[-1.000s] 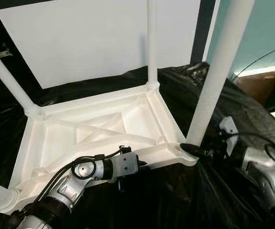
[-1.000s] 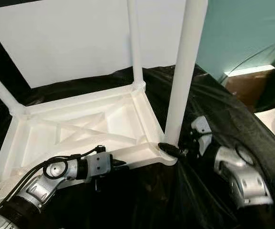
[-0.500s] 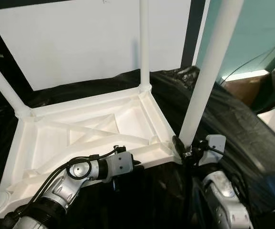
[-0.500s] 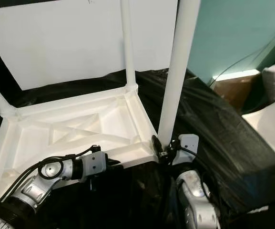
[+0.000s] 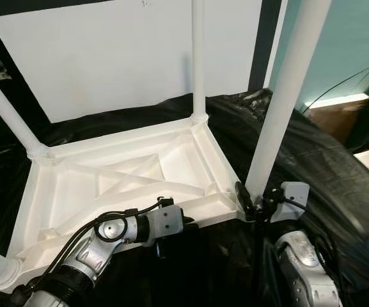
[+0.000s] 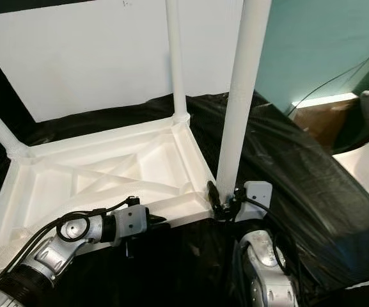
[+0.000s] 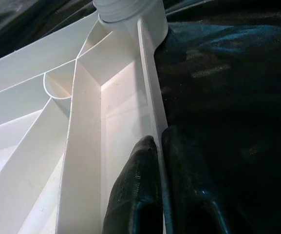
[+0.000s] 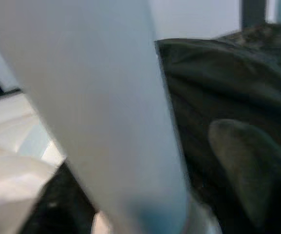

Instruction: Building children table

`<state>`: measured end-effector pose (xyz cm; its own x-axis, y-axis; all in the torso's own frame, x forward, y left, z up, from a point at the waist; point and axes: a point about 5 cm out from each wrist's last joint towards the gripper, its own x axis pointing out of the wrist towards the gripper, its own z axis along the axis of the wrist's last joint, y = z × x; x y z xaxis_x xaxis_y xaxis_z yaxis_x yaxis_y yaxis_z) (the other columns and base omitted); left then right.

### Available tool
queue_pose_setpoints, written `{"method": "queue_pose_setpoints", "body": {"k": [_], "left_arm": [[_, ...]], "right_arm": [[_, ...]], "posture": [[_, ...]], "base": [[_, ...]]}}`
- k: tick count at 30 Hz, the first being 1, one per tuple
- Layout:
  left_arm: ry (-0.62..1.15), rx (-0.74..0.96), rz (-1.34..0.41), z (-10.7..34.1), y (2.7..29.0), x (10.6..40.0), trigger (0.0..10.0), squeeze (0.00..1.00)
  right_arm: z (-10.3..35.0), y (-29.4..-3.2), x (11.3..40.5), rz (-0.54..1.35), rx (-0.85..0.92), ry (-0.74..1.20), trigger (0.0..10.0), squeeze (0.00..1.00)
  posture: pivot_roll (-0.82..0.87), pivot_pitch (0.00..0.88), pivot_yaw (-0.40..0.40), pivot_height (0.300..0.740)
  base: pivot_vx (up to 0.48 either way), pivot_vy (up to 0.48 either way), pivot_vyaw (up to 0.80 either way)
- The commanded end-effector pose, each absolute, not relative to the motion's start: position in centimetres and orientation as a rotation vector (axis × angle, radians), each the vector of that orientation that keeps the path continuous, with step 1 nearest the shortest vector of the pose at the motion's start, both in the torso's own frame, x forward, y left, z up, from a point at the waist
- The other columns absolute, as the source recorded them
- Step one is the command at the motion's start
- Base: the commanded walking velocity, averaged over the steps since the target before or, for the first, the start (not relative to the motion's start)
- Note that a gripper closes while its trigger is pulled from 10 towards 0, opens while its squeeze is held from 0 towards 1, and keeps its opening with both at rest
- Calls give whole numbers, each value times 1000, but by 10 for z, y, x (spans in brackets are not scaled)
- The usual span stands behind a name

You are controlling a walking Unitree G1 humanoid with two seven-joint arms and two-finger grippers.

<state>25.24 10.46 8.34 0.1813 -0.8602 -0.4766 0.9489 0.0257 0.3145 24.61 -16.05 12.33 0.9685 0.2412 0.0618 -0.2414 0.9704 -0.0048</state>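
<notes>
Here left tool (image 7: 160,161) pinches tabletop rim (image 7: 150,97); right tool (image 5: 251,203) grips leg (image 5: 280,115).

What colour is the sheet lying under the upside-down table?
Black and glossy. The sheet under the table shows best in the right eye view.

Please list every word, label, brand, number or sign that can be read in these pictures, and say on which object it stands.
There is no readable text.
The upturned white table top, its white legs and the black plastic sheet carry no print.
A small dark mark on the white board behind is too small to read.
</notes>
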Motion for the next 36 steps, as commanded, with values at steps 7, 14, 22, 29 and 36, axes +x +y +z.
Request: {"method": "queue_pose_setpoints", "body": {"k": [7, 14, 22, 29, 36], "left_arm": [[488, 629, -1501, 31, 121, 223, 10000, 0], [486, 629, -1492, 32, 122, 223, 10000, 0], [486, 621, -1481, 34, 124, 222, 10000, 0], [483, 624, -1483, 36, 125, 221, 10000, 0], [481, 633, -1490, 37, 125, 223, 10000, 0]], "right_arm": [[151, -175, 261, 550, -117, -97, 10000, 0], [154, -185, 266, 745, -214, 1, 7608, 0], [147, -193, 268, 834, -204, 96, 0, 0], [145, -194, 270, 857, -169, 97, 0, 0], [142, -195, 269, 856, -148, 101, 0, 0]], "posture": [[-64, 24, 18, 740], [-59, 22, 15, 740], [-38, 20, 7, 740], [-41, 18, 11, 740], [-48, 13, 20, 740]], "base": [[0, 0, 0], [0, 0, 0], [0, 0, 0], [0, 0, 0], [0, 0, 0]]}}
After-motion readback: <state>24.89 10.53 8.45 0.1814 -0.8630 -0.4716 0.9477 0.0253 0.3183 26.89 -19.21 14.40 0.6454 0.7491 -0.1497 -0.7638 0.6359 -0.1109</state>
